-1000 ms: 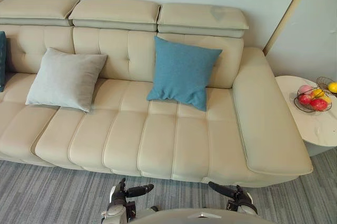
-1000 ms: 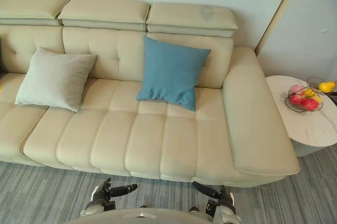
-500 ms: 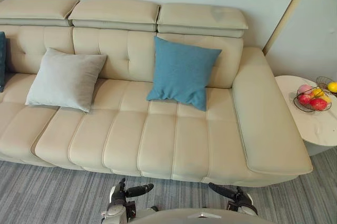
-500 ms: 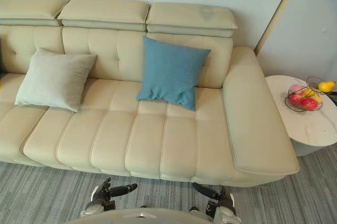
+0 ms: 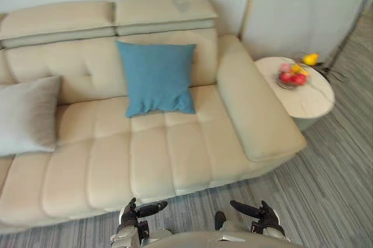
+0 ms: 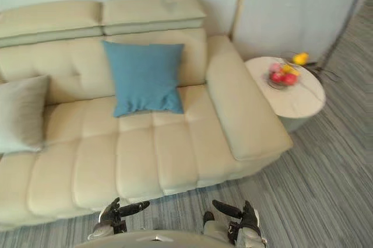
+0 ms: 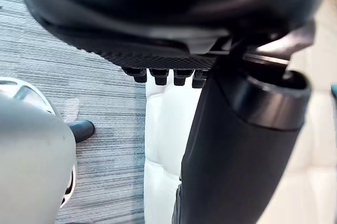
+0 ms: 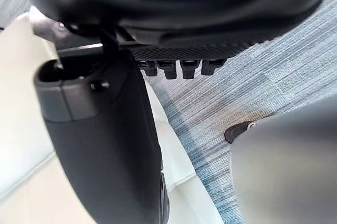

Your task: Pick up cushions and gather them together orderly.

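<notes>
Blue cushion (image 5: pixel 156 77) leans against the sofa (image 5: pixel 192 160) back, grey cushion (image 5: pixel 26 114) at its left edge; my left hand (image 5: pixel 130 215) and right hand (image 5: pixel 264 217) hang relaxed, empty.

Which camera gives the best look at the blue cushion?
The left eye view: the blue cushion stands whole against the sofa backrest, nearest mid-frame. The right eye view shows it whole too, further left. The wrist views face sofa front and carpet.
</notes>
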